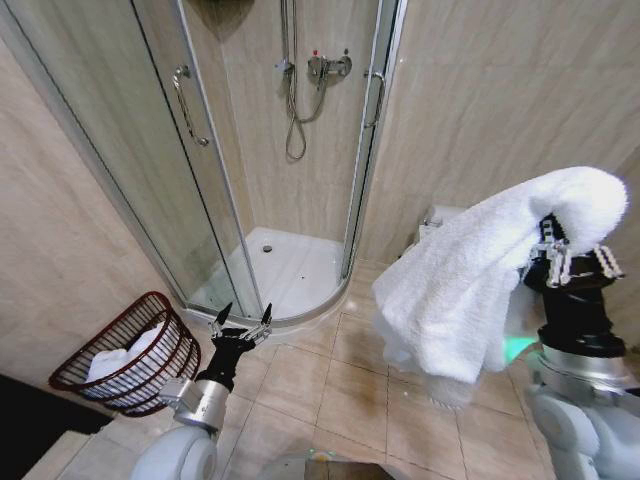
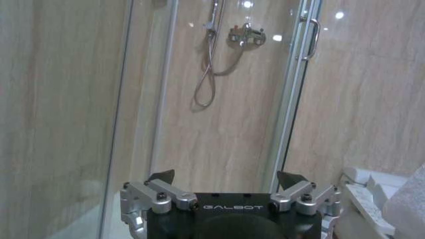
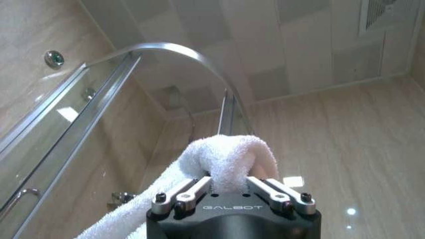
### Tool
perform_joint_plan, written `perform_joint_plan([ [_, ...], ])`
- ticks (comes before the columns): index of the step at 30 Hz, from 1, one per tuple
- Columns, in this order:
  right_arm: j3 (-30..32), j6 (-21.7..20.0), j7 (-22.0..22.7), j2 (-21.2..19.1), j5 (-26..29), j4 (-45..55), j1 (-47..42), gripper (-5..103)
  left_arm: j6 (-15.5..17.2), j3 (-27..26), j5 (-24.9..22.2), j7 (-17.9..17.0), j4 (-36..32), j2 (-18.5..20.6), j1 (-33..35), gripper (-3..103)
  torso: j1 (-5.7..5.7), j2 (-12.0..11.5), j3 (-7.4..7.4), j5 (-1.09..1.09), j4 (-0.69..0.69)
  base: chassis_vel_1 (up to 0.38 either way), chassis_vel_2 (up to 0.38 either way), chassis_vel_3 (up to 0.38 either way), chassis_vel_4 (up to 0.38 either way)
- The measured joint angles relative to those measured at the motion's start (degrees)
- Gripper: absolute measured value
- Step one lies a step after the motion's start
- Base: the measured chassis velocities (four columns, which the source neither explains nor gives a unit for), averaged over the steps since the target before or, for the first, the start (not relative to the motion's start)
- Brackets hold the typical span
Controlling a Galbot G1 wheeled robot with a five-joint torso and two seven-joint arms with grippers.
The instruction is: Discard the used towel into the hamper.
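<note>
Right gripper (image 1: 572, 262) is raised high on the robot's right side, its fingers clamped on a thick white terry towel (image 1: 470, 290) that bunches over the fingertips and hangs down in a broad fold toward the beige tiled floor (image 1: 330, 395); in the right wrist view the towel (image 3: 222, 159) bulges up between the two silver fingers (image 3: 186, 191), with the curved chrome top rail of the shower enclosure (image 3: 179, 52) overhead. Left gripper (image 1: 241, 327) sits low at the robot's left, its fingers spread apart and holding nothing, just in front of the raised curved sill of the glass shower enclosure (image 1: 230, 200); the left wrist view shows the same spread fingers (image 2: 159, 191) facing the glass door and the hose. To the left of that gripper, close to it, is the small round dark reddish-brown open-weave wire hamper (image 1: 150, 365), tilted so its open mouth faces up and toward the robot, with white cloth already lying inside; it rests against the beige wall at the left edge. Open tiled floor lies between the hamper and the hanging towel, well apart from each other
</note>
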Motion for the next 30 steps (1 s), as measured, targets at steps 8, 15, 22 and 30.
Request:
perform_joint_plan([
  [8,-0.37,0.08,0.02,0.22,-0.21,0.45,0.0,9,0.0,0.0,0.0,0.0,0.0,0.0,0.0,100,0.68,1.59,0.9,-0.01,0.0,0.0,0.0,0.0,0.0],
  [15,0.14,0.58,-0.05,0.41,0.01,0.6,-0.71,9,0.0,0.0,0.0,0.0,0.0,0.0,0.0,100,1.41,3.27,1.86,0.0,0.0,0.0,0.0,0.0,0.0],
  [22,0.99,0.7,-0.08,-0.02,0.56,0.87,-0.91,9,0.0,0.0,0.0,0.0,0.0,0.0,0.0,100,2.13,5.02,2.87,0.0,0.01,0.0,0.0,0.0,0.0],
  [30,1.21,0.95,-0.41,-0.41,0.62,0.68,-1.04,9,0.0,0.0,0.0,0.0,0.0,0.0,0.0,100,3.02,7.09,4.06,0.0,0.0,0.0,0.0,0.0,0.0],
])
